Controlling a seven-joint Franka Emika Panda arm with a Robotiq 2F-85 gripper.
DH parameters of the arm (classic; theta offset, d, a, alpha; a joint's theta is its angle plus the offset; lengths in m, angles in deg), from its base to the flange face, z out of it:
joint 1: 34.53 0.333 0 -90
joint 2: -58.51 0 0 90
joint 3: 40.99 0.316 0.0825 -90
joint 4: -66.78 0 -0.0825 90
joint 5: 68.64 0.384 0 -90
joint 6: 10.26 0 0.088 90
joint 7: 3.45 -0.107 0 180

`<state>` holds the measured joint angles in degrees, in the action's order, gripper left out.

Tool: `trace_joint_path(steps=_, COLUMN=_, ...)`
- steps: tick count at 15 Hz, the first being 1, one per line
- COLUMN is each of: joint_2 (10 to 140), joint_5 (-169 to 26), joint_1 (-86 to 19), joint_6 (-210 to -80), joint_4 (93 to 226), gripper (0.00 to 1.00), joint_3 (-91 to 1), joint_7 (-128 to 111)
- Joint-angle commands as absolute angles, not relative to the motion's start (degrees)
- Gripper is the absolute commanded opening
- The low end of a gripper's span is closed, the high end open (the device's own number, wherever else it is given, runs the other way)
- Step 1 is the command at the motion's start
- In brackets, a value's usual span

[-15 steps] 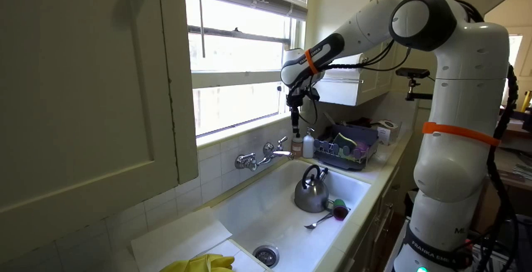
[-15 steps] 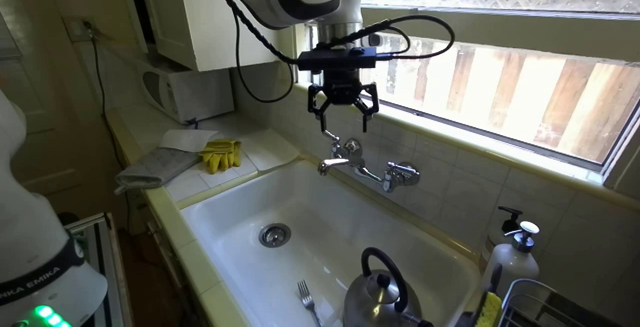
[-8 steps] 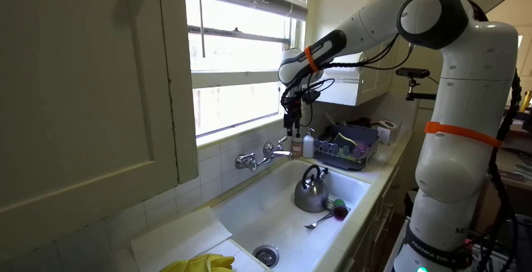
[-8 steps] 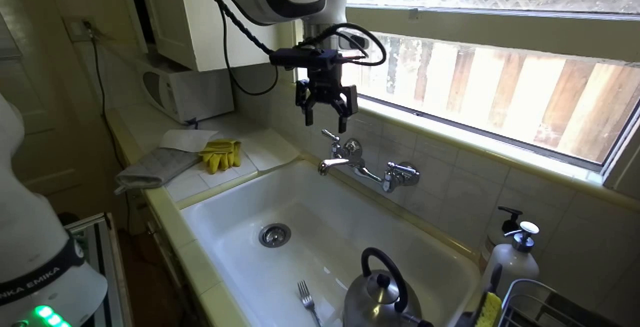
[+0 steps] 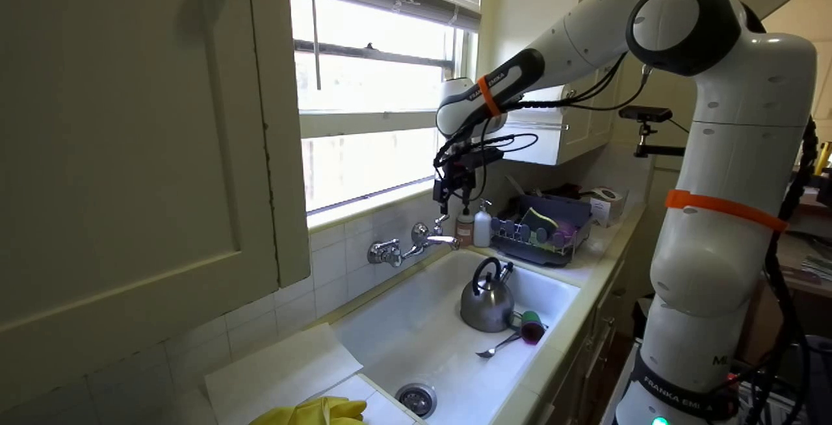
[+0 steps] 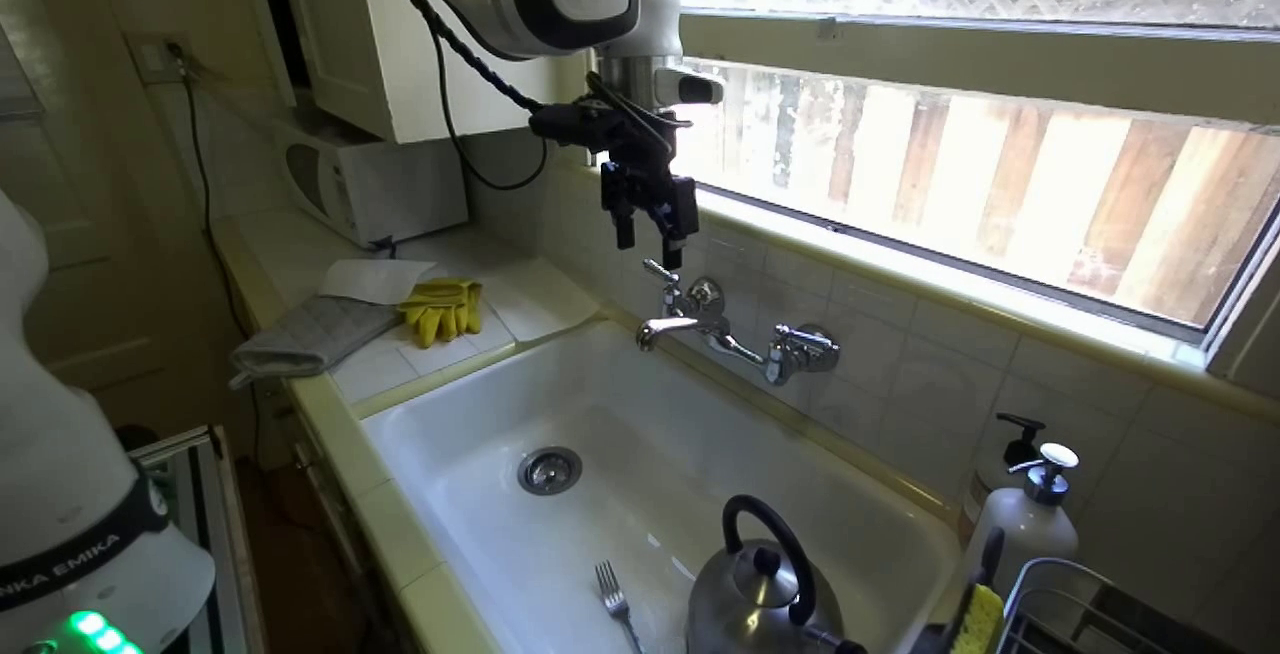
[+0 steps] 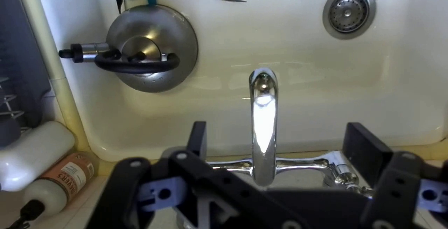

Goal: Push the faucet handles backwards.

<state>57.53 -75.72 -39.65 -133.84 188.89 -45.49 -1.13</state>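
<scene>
The faucet has a chrome spout [image 6: 672, 327] and two chrome handles. A far handle [image 6: 661, 272] sticks up and outward, and a near handle [image 6: 797, 342] sits closer to that camera. In an exterior view the near handle [image 5: 385, 251] and the far handle [image 5: 442, 220] also show. My gripper [image 6: 648, 248] is open and empty above the faucet, fingers down; contact with a handle cannot be told. In the wrist view my gripper [image 7: 281, 139] straddles the spout [image 7: 264, 124]. One handle [image 7: 362, 189] shows by the right finger; the other is mostly hidden behind the gripper.
A steel kettle [image 6: 745, 594], a fork [image 6: 612, 591] and a cup [image 5: 532, 331] lie in the white sink [image 6: 450, 434]. Soap bottles [image 5: 482, 227] and a dish rack [image 5: 549, 243] stand at one end. Yellow gloves [image 6: 440, 309] lie at the other. The window [image 5: 370, 165] is behind the faucet.
In an exterior view my gripper has moved left and turned about its vertical axis, with its tips now close above the far handle. The handles show no visible movement.
</scene>
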Motion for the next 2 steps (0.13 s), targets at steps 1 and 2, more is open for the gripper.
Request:
trace_joint_path(steps=1, joint_2=57.42, joint_5=-75.71, joint_1=-39.54, joint_6=-133.69, joint_4=188.86, gripper=1.00, joint_3=-45.61, joint_7=-1.47)
trace_joint_path(steps=2, joint_2=57.34, joint_5=-75.71, joint_1=-39.55, joint_6=-133.79, joint_4=188.95, gripper=1.00, joint_3=-45.60, joint_7=-1.82)
